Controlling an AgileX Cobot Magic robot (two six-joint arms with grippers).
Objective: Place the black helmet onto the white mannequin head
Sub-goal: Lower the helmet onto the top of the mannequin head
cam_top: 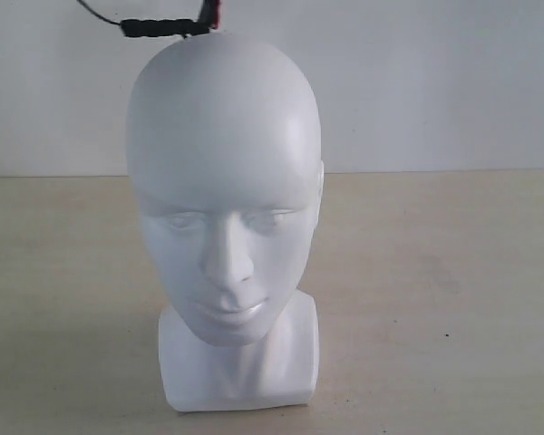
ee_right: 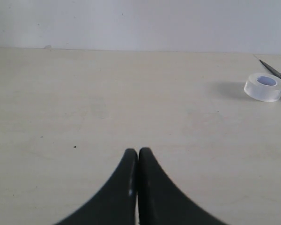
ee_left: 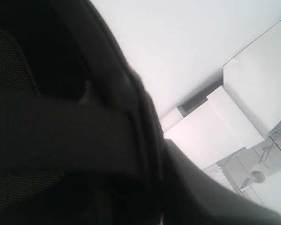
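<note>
right gripper [ee_right: 138, 155] has its 2 black fingers pressed together, tips touching, with nothing between them. it sits low over the pale counter [ee_right: 107, 103], pointing across it toward the white wall. off to one side in the right wrist view a roll of clear tape [ee_right: 265, 86] lies flat on the counter, and a thin black object [ee_right: 273, 70] lies just beside it, partly hidden behind the roll.

the left gripper cannot be made out in the left wrist view, so i cannot tell whether it is spread, closed or pinching something. that view is mostly filled by the black helmet [ee_left: 124, 89], very close to the camera and blurred. its curved dark rim runs across the picture, a patch of fine mesh lining [ee_left: 9, 61] shows inside it, and a broad black strap [ee_left: 61, 133] crosses in front. past the rim there is a white surface and some white boxy shapes [ee_left: 250, 89]. where the helmet sits relative to the counter cannot be judged from this view.

in the exterior view the white mannequin head [cam_top: 222, 181] stands upright on its squarish base in the middle of the counter, face toward the camera, with its crown uncovered. just above and behind the crown, at the top edge, a short black segmented piece [cam_top: 163, 27] hangs on a thin dark cable, with a bit of red [cam_top: 214, 11] at its end.
</note>
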